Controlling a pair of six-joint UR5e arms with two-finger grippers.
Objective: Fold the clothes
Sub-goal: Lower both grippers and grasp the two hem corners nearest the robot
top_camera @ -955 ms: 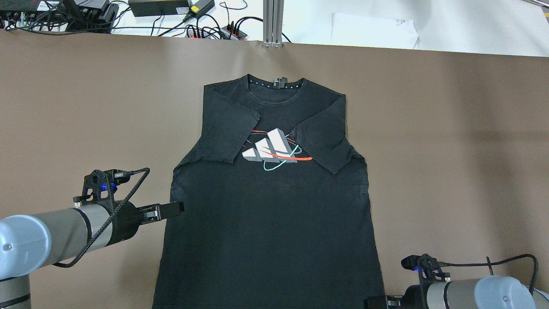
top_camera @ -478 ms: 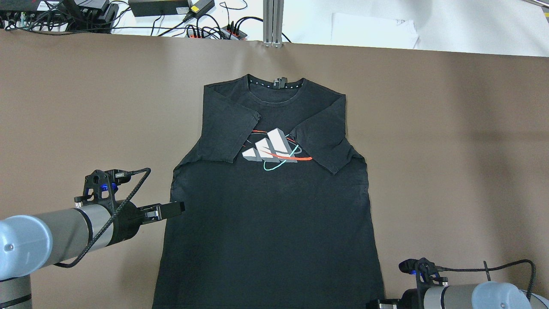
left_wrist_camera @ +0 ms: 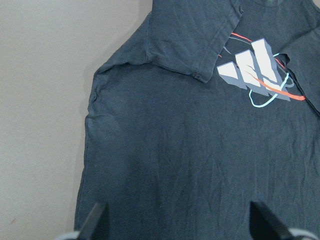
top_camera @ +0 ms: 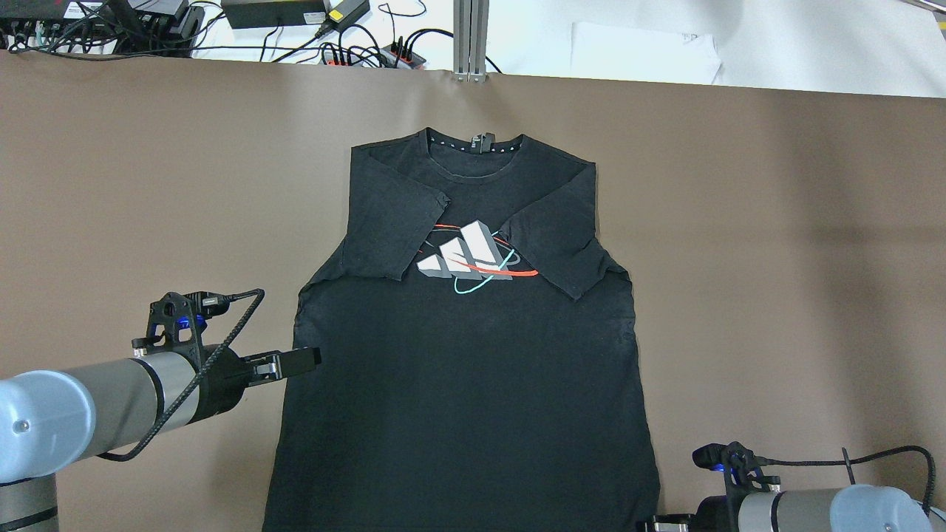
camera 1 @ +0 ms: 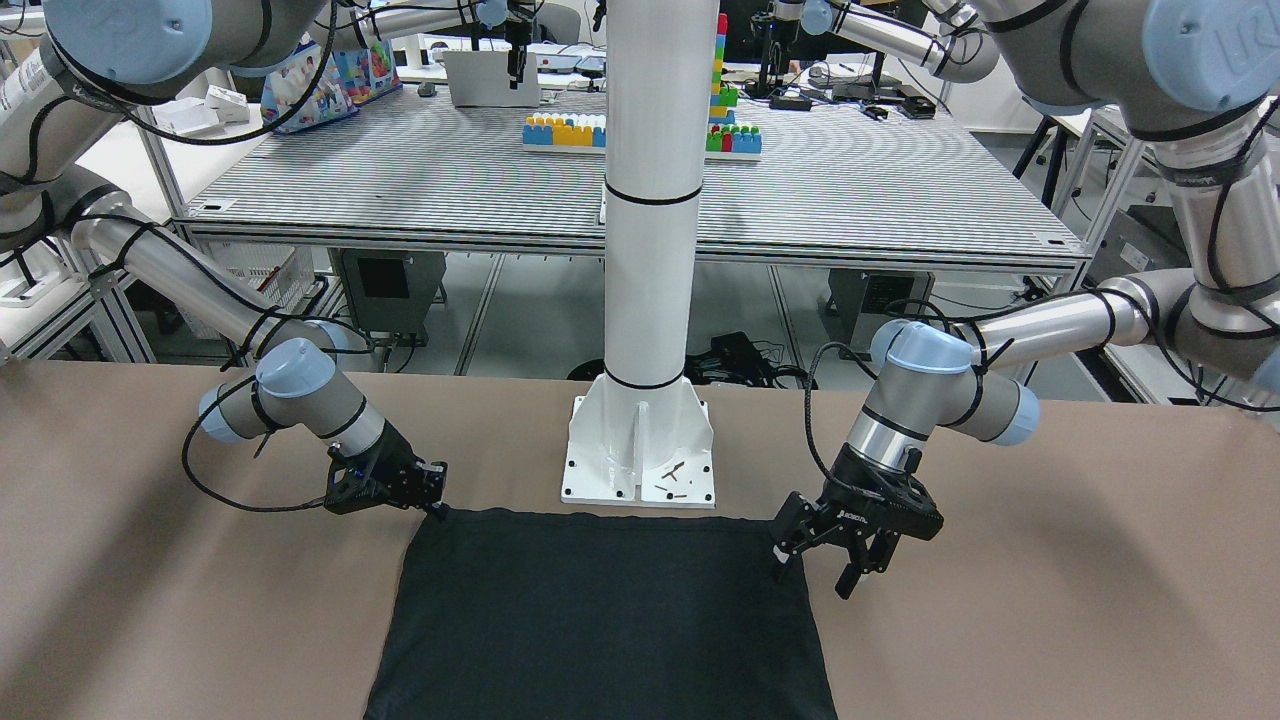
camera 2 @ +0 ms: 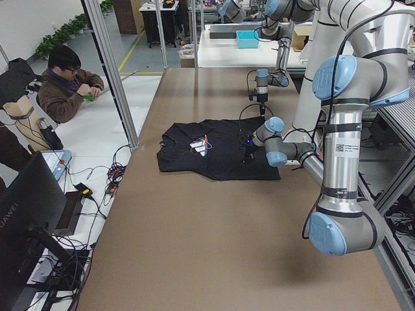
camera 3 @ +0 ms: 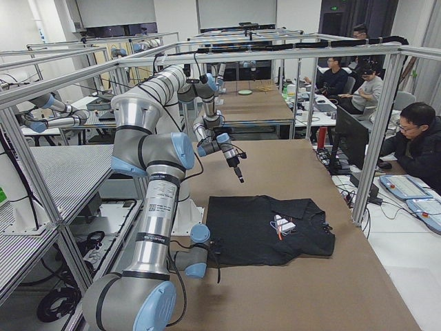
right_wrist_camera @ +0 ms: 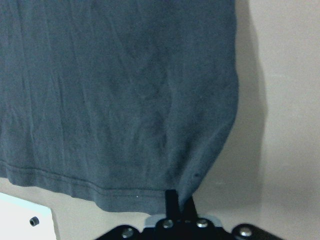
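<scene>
We see the shirt (top_camera: 465,384) lying flat, front up, on the table (top_camera: 148,185), collar toward the far edge and hem toward the robot's base. Both short sleeves are folded in over the chest and partly cover the print (top_camera: 473,258). The right gripper (camera 1: 437,503) sits low at the hem corner on its own side. In its wrist view we find the fingers (right_wrist_camera: 171,202) pinched together on that corner, with the fabric creased toward them. The left gripper (camera 1: 810,578) hangs above the shirt's opposite side, clear of the cloth, its jaws spread wide. From its wrist view we look down on one folded sleeve and the print, with the two fingertips (left_wrist_camera: 95,222) well apart at the bottom.
</scene>
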